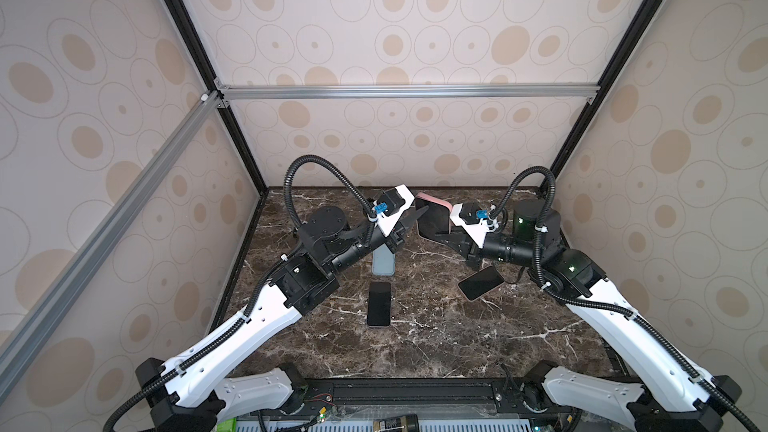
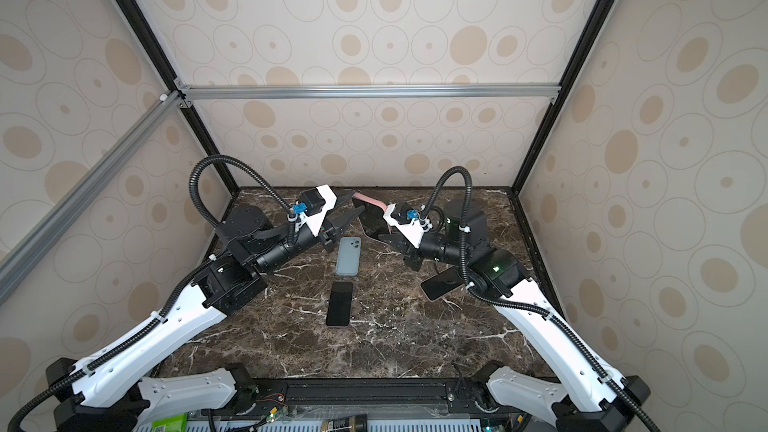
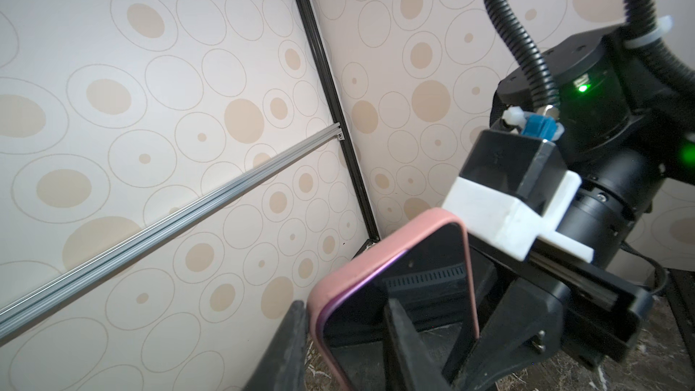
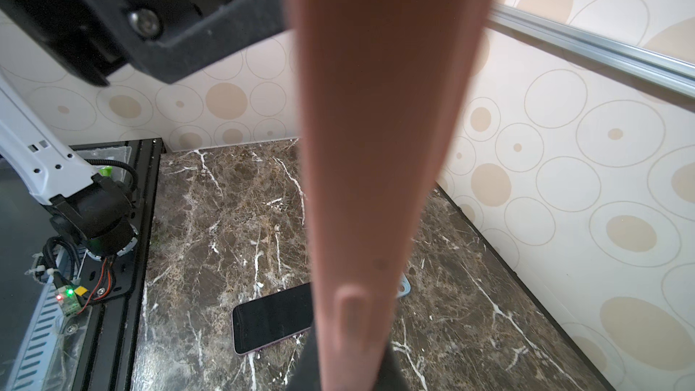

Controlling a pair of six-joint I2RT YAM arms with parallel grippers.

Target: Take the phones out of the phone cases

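A pink phone case (image 1: 432, 200) (image 2: 371, 202) with a dark-screened phone (image 1: 432, 222) (image 3: 425, 276) in it is held upright above the back of the table. My right gripper (image 1: 437, 237) (image 4: 349, 362) is shut on its lower part. In the right wrist view the case's side (image 4: 376, 144) fills the middle. My left gripper (image 2: 355, 203) (image 3: 348, 332) is open astride an upper corner of the case (image 3: 376, 253). One finger lies against the case's outer edge and the other stands in front of the screen. A purple rim of the phone shows along that corner.
On the marble table (image 1: 436, 342) lie an empty blue-grey case (image 1: 383, 261) (image 2: 347, 257), a bare black phone (image 1: 379, 304) (image 2: 340, 304) in front of it, and another dark phone (image 1: 481, 283) (image 2: 440, 284) under the right arm. Patterned walls close three sides.
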